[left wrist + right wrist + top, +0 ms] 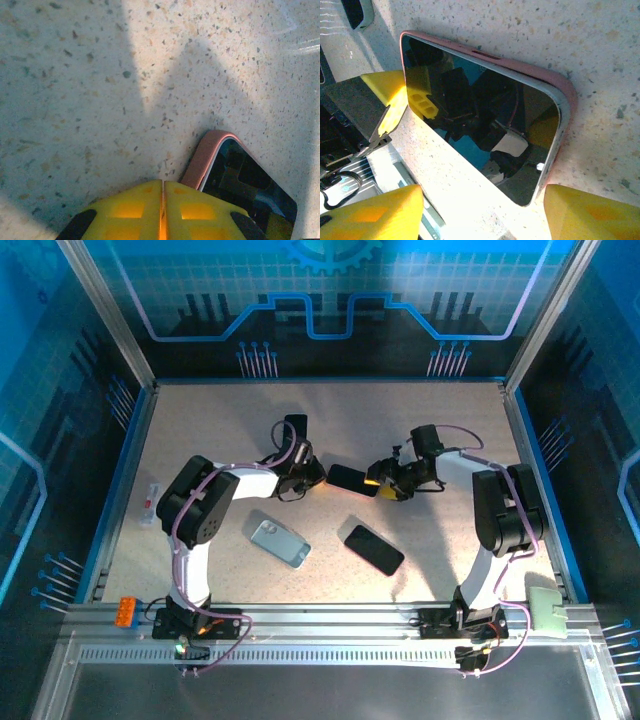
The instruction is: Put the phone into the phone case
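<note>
Pink phone case [567, 95] rims the dark-screened phone [480, 115]. The pair lies flat on the speckled table [230, 430], mid-table between the two arms. Right gripper [482, 212]: released, yellow fingers spread either side of the phone's near end. Left gripper [163, 210]: clenched, empty, tips just beside the case corner. A second black phone [373, 549] and a grey-blue phone-shaped item [280, 542] lie nearer the bases.

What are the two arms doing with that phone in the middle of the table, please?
A phone lies screen up in a pink case on the table. The right gripper is open at one end of it. The left gripper is shut, its tip beside the case's corner.
</note>
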Robot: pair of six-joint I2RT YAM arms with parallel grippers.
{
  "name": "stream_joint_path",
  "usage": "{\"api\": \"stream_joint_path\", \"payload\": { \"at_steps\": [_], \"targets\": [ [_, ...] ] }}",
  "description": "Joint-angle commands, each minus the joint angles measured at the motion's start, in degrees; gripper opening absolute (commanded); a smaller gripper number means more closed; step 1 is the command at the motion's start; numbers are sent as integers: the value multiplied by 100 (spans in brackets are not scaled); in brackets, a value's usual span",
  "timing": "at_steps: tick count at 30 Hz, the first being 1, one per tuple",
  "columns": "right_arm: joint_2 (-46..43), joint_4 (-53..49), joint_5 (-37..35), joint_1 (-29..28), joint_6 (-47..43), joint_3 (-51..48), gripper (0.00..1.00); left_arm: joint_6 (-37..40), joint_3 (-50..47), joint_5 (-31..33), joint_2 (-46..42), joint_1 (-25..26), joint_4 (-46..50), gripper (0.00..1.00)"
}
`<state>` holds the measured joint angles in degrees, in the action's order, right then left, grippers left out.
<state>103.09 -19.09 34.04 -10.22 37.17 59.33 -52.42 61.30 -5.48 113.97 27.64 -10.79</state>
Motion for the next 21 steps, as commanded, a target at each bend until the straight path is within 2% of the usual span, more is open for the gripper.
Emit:
{"api": "stream_joint_path", "payload": {
  "at_steps": [1,5,7,8,14,17,21],
  "targets": [
    [-200,-639,-189,-68,-240,209,66,-45,-186,-56,-239,28,94,11],
    [-351,-778,-304,-81,-365,251,65,-27,-267,-25,-342,20,68,11],
    [-424,-802,-382,-93,-431,220,61,16,-269,-30,-408,29,107,11],
    [-468,-822,-429,-108,-468,191,56,35,-268,-31,-440,25,140,11],
    [-571,-756,-611,-130,-591,-46,11,66,-267,-129,-600,33,252,10],
    [-531,-716,-687,-147,-627,-95,3,54,-259,-171,-652,63,272,10],
    [-460,-583,-737,-200,-648,-115,0,114,-84,-210,-610,149,396,9]
  ]
}}
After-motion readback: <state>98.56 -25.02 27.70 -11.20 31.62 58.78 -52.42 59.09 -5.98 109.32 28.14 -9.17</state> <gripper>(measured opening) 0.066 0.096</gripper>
